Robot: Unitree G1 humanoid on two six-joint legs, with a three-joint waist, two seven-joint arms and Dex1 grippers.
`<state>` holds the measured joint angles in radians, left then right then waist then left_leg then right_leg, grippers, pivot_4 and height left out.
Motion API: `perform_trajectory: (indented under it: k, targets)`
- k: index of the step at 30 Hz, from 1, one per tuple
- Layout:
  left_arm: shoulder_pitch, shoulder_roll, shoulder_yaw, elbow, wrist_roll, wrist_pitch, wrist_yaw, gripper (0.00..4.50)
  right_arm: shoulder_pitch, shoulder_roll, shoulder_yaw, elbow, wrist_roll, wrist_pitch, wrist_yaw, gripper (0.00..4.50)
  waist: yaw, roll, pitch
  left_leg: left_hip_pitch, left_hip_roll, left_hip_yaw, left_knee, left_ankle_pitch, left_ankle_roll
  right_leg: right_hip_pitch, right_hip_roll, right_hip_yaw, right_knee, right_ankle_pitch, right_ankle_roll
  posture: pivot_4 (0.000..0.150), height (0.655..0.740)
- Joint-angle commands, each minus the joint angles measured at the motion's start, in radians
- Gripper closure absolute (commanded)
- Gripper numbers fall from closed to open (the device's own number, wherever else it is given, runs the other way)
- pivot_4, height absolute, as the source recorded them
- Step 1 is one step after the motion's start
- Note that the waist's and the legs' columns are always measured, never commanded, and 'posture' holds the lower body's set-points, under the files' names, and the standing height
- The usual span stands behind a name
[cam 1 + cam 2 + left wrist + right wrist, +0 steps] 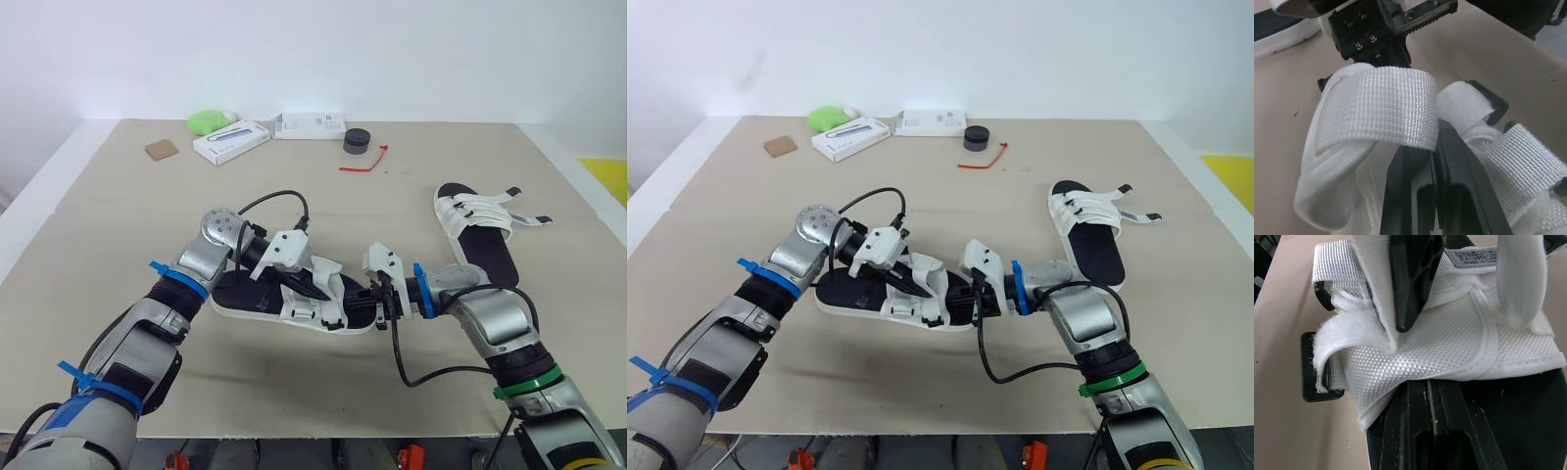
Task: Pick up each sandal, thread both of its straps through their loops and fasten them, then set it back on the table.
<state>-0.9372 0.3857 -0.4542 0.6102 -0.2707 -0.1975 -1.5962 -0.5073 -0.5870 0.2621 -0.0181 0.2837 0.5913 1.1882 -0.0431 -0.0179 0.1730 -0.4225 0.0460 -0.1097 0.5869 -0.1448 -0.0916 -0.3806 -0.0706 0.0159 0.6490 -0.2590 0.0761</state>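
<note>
Sandal (240, 294) lying flat near the middle of the table's (118, 215) near edge. I read the left gripper (318, 292) as pinched closed on its white strap (1376, 105). The right gripper (364, 299) has its fingers together at the upper, and I cannot tell whether they grip it.

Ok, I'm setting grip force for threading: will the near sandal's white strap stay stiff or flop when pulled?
Probably floppy: the woven strap curls over on itself and its free end bends loosely. Its coarse weave should resist slipping. The thin-soled sandal looks light, so a hard pull may drag it.
</note>
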Motion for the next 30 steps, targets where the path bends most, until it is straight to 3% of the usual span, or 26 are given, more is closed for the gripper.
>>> perform_trajectory:
  k: [1,10,21,30]
  targets:
    - [-0.025,-0.004,-0.055,-0.026,-0.032,0.011,-0.018,4.43,0.046,-0.011,0.049,0.033,-0.029,0.044,-0.018,4.50,0.000,0.000,0.000,0.000,0.000,0.000,0.000,0.000,0.000,0.000,0.000,0.000,0.000,0.000,0.000,0.150,0.7400]
    - [-0.075,0.000,-0.104,0.014,-0.044,-0.013,-0.018,4.43,0.052,-0.013,0.048,0.029,-0.024,0.046,-0.027,4.50,0.000,0.000,0.000,0.000,0.000,0.000,0.000,0.000,0.000,0.000,0.000,0.000,0.000,0.000,0.000,0.150,0.7400]
    - [-0.183,-0.005,-0.191,0.268,0.052,-0.472,-0.018,4.43,0.052,-0.018,0.051,0.025,-0.024,0.048,-0.023,4.50,0.000,0.000,0.000,0.000,0.000,0.000,0.000,0.000,0.000,0.000,0.000,0.000,0.000,0.000,0.000,0.150,0.7400]
    - [-0.243,-0.029,-0.212,0.380,0.022,-0.623,-0.018,4.43,0.056,-0.020,0.053,0.021,-0.025,0.051,-0.023,4.50,0.000,0.000,0.000,0.000,0.000,0.000,0.000,0.000,0.001,0.000,0.000,0.000,0.000,0.000,0.000,0.150,0.7400]
